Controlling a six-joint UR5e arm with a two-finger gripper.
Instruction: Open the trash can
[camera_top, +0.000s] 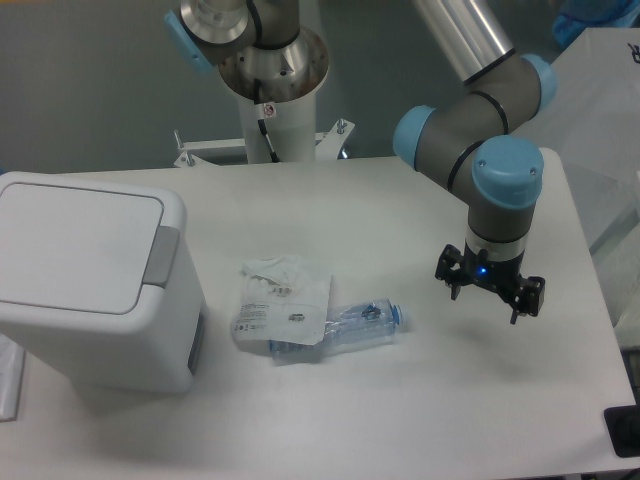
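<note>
The boxy white plastic trash can (90, 285), lid flat, latch tab facing right toward the empty, spread-open pincer (489, 296).

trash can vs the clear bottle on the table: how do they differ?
The trash can is opaque white and boxy; the bottle is clear with a blue cap. The trash can is far bigger. It stands upright, lid shut; the bottle lies on its side, partly under a plastic bag. Both rest on the table, apart from the gripper.

white trash can (95, 285), lid shut, table's left
</note>
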